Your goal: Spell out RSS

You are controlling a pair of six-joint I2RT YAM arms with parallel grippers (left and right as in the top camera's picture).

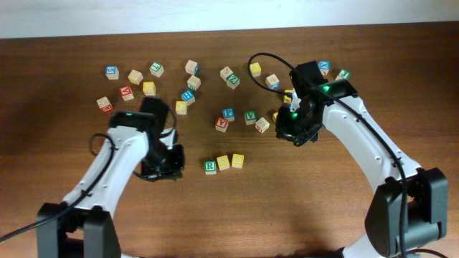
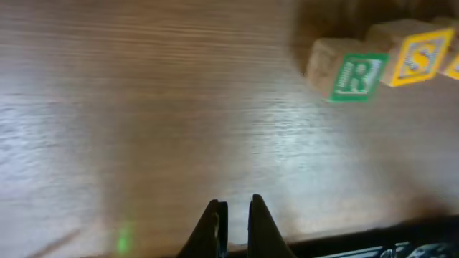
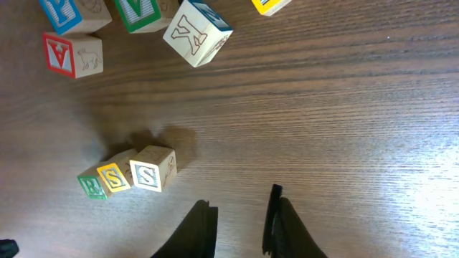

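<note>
Three letter cubes stand side by side in a row on the wooden table: a green R cube (image 1: 210,166), a yellow S cube (image 1: 223,163) and a second yellow S cube (image 1: 237,160). In the right wrist view they read R (image 3: 92,186), S (image 3: 113,178), S (image 3: 147,175). The left wrist view shows the R (image 2: 356,77) and one S (image 2: 417,56). My left gripper (image 1: 161,168) (image 2: 233,215) is just left of the row, empty, with its fingers almost together. My right gripper (image 1: 294,132) (image 3: 240,215) is open and empty, up and to the right of the row.
Several other letter cubes lie scattered across the far half of the table. Nearest the row are a red cube (image 1: 221,123) (image 3: 72,54), a green V cube (image 1: 250,115) (image 3: 140,11) and a cream cube (image 1: 262,125) (image 3: 195,32), which is close to my right gripper.
</note>
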